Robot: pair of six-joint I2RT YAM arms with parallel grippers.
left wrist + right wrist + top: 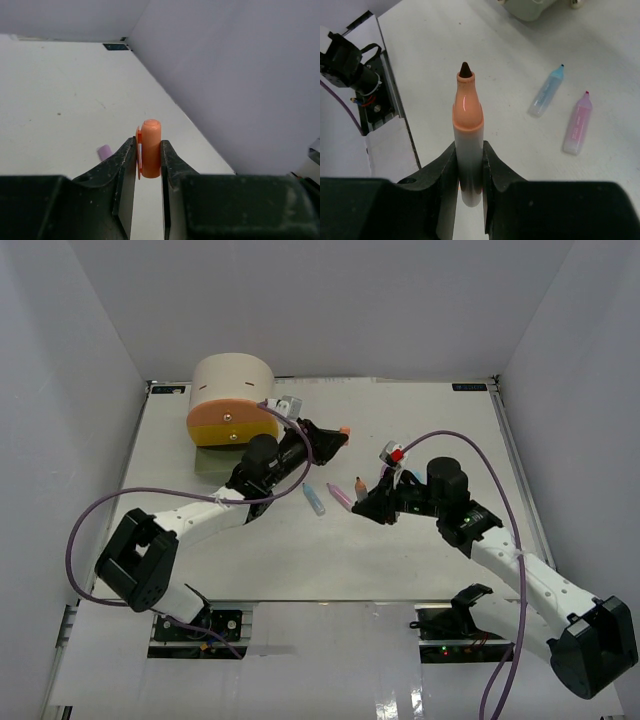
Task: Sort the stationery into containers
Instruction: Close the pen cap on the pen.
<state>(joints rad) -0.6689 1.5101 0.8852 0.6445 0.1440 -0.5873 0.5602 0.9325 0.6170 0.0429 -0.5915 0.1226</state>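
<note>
A white table (420, 560) is spreading under the left pincer (340, 434) and the right pincer (360, 492). Plain grey-white walls (330, 300) are rising beyond them and at both sides, and soft light is falling evenly.

There are an orange cap (150, 148), orange-collared grey marker (467, 135), blue highlighter (546, 92) and pink highlighter (578, 123).

A pen (314, 499) lies on the table (420, 560), a second pen (339, 496) at its three o'clock, the cabinet (230, 390) at eleven o'clock.
</note>
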